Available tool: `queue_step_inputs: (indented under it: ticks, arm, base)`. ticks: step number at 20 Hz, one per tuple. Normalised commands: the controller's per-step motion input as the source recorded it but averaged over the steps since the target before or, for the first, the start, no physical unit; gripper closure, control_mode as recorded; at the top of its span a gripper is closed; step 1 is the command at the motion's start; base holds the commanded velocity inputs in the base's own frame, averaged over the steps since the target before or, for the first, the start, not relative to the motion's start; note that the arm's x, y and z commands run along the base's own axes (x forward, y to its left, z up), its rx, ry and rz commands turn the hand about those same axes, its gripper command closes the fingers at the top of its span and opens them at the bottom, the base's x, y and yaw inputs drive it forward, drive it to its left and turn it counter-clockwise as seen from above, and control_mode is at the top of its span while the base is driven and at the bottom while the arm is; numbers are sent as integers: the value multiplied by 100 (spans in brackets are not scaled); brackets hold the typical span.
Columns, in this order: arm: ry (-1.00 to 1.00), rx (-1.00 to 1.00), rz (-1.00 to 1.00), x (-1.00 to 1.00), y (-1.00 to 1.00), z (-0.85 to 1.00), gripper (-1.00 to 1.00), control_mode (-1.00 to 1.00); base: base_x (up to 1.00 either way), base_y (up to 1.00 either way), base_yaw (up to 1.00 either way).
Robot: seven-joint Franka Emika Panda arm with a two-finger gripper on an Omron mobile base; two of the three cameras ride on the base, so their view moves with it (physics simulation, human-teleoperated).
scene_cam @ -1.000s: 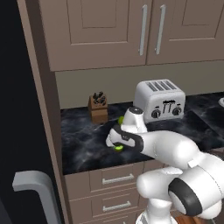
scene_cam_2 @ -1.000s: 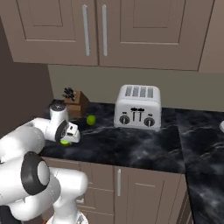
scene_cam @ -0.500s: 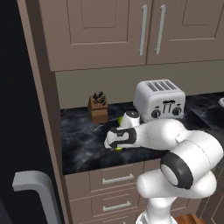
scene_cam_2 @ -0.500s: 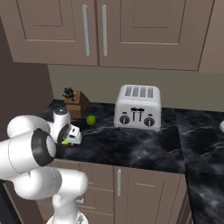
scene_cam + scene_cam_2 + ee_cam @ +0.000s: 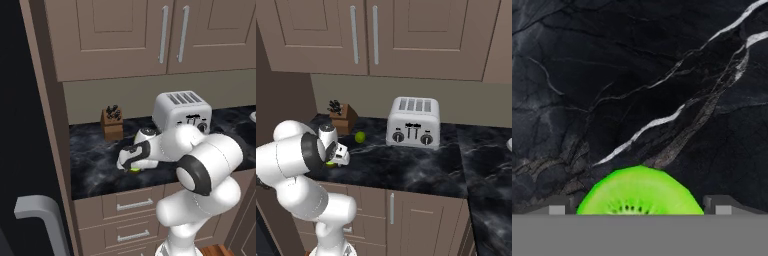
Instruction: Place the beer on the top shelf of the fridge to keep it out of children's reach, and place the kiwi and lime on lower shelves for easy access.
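The claw (image 5: 640,209) has its 2 fingertips (image 5: 558,209) spread a little, 1 on each side of the kiwi (image 5: 640,192), which still rests on the black counter (image 5: 637,75). Its flat face is bright green with tiny dark seeds. Its bottom half is cut off. The lime (image 5: 360,137) sits further back, near the knife block (image 5: 342,116).

**Kiwi between the finger tips, over black marble**

The kiwi (image 5: 640,192) shows its bright green cut face — pale centre ringed by tiny dark seeds — rising as a half-disc at the bottom. A grey finger tip (image 5: 558,207) stands just beside it on either side. Behind lies the black counter (image 5: 612,75) — crossed by white and brownish veins running diagonally.
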Motion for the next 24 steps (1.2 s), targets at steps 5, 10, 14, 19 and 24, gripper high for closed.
queue_step_inputs:
  ticks: [5, 10, 14, 19, 24]
  arm:
    - [6, 0, 0, 2, 1, -30, 100, -100]
    - [3, 0, 0, -2, 0, -20, 100, -100]
    - [0, 0, 0, -18, 0, 0, 100, -100]
    - [-5, 0, 0, -30, -12, 11, 100, -100]
    - [-6, 0, 0, -54, -39, 35, 100, -100]
  base:
    - [0, 0, 0]
    - [0, 0, 0]
    - [0, 0, 0]
    - [0, 0, 0]
    - [0, 0, 0]
